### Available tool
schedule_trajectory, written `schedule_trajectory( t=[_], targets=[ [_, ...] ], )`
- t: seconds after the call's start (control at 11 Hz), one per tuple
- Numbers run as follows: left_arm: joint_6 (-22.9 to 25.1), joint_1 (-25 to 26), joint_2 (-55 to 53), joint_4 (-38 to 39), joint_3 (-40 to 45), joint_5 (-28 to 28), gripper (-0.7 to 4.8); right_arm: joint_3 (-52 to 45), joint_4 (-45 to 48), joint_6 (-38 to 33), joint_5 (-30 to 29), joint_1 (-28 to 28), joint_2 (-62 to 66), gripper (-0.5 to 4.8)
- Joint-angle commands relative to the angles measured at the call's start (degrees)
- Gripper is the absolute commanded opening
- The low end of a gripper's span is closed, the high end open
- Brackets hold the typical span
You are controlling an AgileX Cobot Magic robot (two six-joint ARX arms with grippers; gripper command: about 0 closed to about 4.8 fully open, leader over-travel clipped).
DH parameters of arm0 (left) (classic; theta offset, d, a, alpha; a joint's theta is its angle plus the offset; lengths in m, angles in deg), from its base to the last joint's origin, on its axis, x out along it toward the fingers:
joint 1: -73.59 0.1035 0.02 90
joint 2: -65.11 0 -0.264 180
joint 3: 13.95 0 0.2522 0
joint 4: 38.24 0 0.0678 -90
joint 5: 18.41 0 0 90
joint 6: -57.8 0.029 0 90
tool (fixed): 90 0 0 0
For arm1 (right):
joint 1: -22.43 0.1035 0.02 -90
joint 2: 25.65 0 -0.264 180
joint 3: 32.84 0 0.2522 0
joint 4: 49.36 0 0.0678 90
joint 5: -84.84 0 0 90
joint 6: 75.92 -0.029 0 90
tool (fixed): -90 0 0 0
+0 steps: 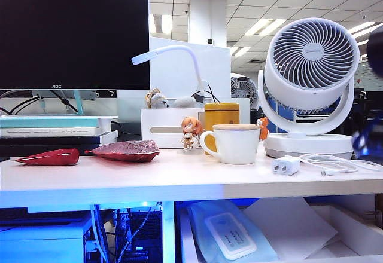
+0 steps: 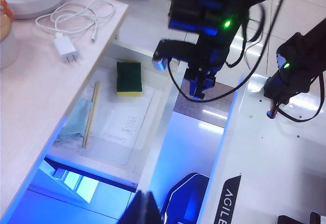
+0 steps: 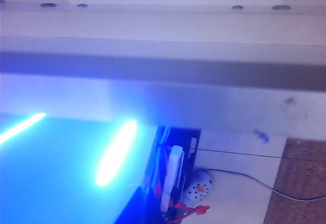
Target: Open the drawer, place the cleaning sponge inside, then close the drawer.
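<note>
Presently: drawer open under the bench, front panel nearest the robot. Right hand, fingers pinched shut and empty, hangs just off the drawer's right front corner, the nearer arm for the closing push. Left hand: fingers shut. Cleaning sponge lies flat inside, right side, long axis side-to-side; wooden stick leftward. Farther: charger, mug, fan
</note>
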Motion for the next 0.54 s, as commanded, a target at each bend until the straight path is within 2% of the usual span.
schedule_trajectory(
  t=[0.09,0.36,0.54],
  targets=[
    [-0.2,0.0,0.11,-0.74,-0.22,0.22,-0.06,0.28,5.75,-0.2,1.16,0.07,4.68,-0.03],
    [-0.2,0.0,0.11,0.37,-0.22,0.2,-0.06,0.31,14.01,-0.22,1.57,0.07,10.47,-0.03],
    [-0.17,0.0,0.11,0.63,-0.22,0.17,-0.06,0.31,15.37,-0.22,2.84,0.07,10.49,-0.03]
  ],
)
